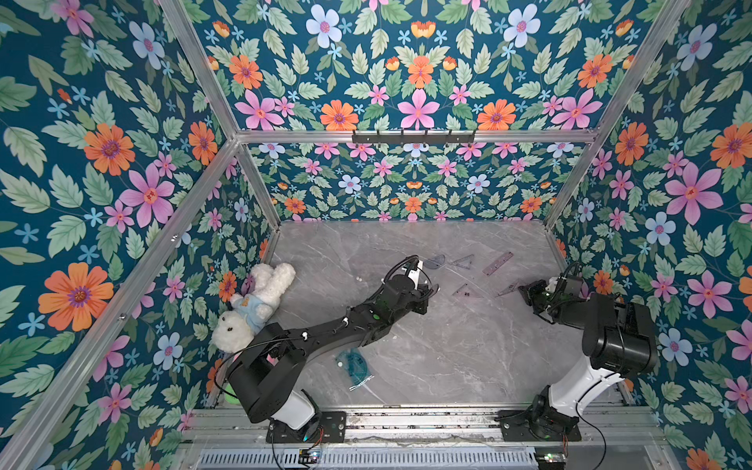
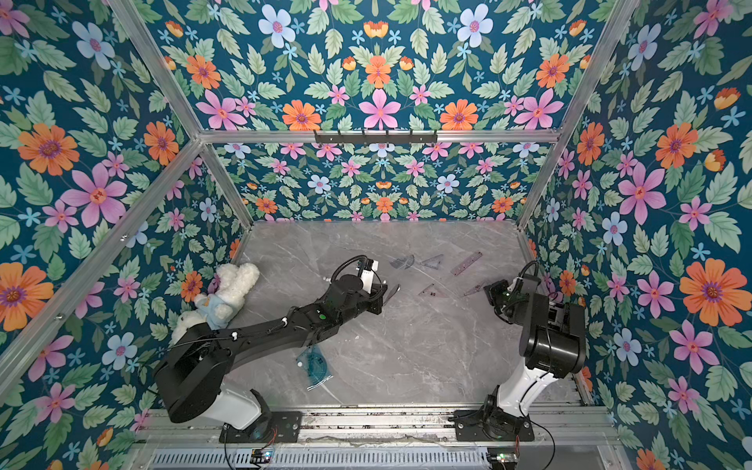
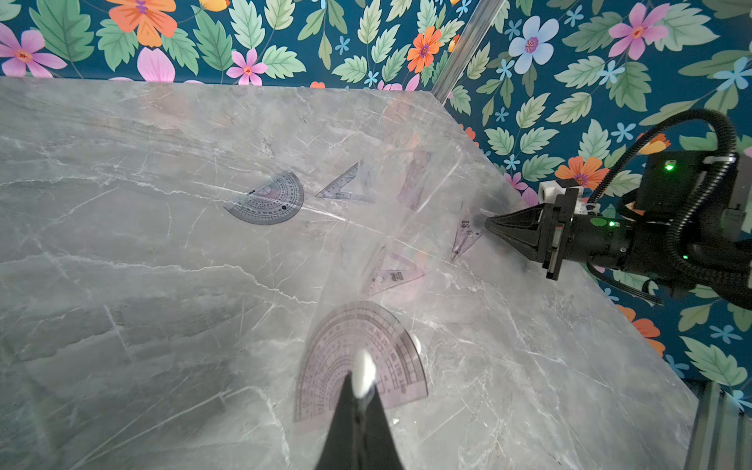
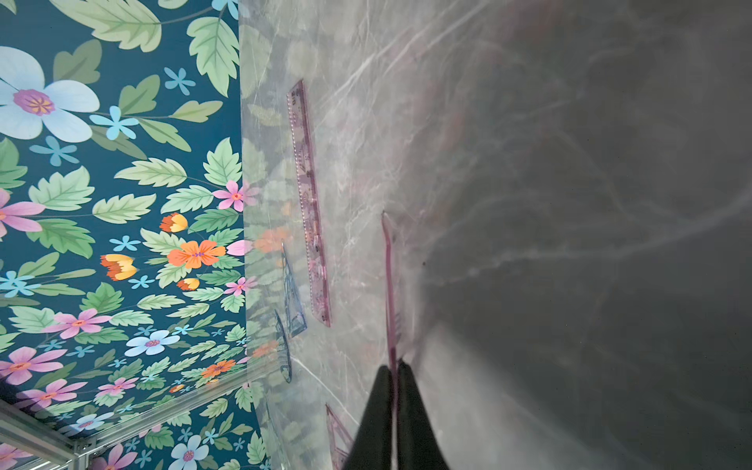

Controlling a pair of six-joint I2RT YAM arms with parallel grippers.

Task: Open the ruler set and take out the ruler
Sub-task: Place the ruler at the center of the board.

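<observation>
My left gripper point(image 3: 358, 392) is shut on the clear pouch of the ruler set point(image 3: 363, 372), at its white snap. A pink protractor point(image 3: 358, 350) shows through the film. In a top view the left gripper point(image 1: 432, 289) hangs over mid-table. My right gripper point(image 4: 394, 364) is shut on a thin pink triangle ruler point(image 4: 388, 285), seen edge-on. That triangle point(image 1: 508, 289) sticks out leftward from the right gripper point(image 1: 525, 292). A pink straight ruler point(image 1: 497, 263) lies flat farther back. A second pink triangle point(image 1: 466, 291) lies between the grippers.
A grey protractor point(image 1: 436, 262) and a grey triangle point(image 1: 464, 261) lie at the back. A teal ruler pouch point(image 1: 354, 364) sits under the left arm. A white plush bunny point(image 1: 254, 305) rests against the left wall. Floral walls close in the marble table point(image 1: 447, 366).
</observation>
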